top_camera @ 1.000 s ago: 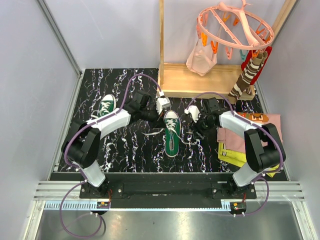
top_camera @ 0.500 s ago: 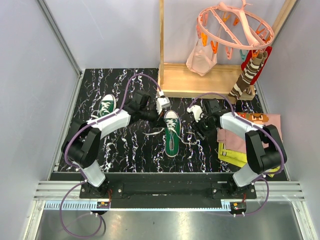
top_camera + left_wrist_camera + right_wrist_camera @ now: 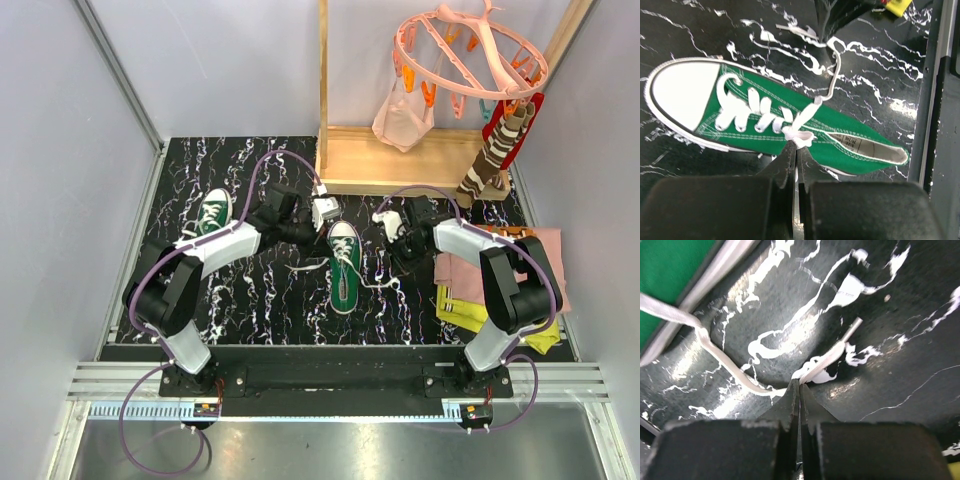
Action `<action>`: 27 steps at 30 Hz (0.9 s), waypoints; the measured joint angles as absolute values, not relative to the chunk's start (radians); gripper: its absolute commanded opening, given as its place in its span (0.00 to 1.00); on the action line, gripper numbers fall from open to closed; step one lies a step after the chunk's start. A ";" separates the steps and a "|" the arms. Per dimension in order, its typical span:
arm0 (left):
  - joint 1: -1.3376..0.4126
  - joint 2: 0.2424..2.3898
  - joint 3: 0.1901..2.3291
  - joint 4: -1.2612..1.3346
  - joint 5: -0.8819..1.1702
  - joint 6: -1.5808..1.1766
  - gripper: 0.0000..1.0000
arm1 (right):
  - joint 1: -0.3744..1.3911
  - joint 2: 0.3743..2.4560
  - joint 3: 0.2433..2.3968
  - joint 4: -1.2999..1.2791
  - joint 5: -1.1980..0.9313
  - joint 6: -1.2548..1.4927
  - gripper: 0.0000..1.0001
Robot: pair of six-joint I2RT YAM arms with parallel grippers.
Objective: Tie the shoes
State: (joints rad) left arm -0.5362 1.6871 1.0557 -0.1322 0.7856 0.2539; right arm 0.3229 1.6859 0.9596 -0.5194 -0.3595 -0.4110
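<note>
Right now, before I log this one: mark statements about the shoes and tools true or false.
1. The centre shoe and second shoe both lie on the table. True.
2. The left tool stands open. False: it is shut on the centre shoe's lace.
3. The right tool pinches a lace end. True.
4. The second shoe lies right of the centre shoe. False: it lies to its left.
</note>
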 measured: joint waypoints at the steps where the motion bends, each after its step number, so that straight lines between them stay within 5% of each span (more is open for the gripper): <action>1: -0.536 1.687 1.050 -0.133 0.787 0.254 0.00 | 0.323 1.686 0.966 -0.522 -0.361 -0.405 0.00; 13: -0.536 1.666 1.015 -0.087 0.816 0.290 0.00 | 0.323 1.647 1.256 -0.472 -0.453 -0.310 0.00; 27: -0.536 1.613 0.952 -0.020 0.831 0.334 0.00 | 0.427 1.924 1.590 -0.354 -0.706 -0.068 0.00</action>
State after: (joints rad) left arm -0.5362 1.6135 0.9516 -0.0200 0.8310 0.3336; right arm 0.4271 1.9240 1.5898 -0.3542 -0.7059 -0.0677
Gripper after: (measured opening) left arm 0.005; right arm 0.008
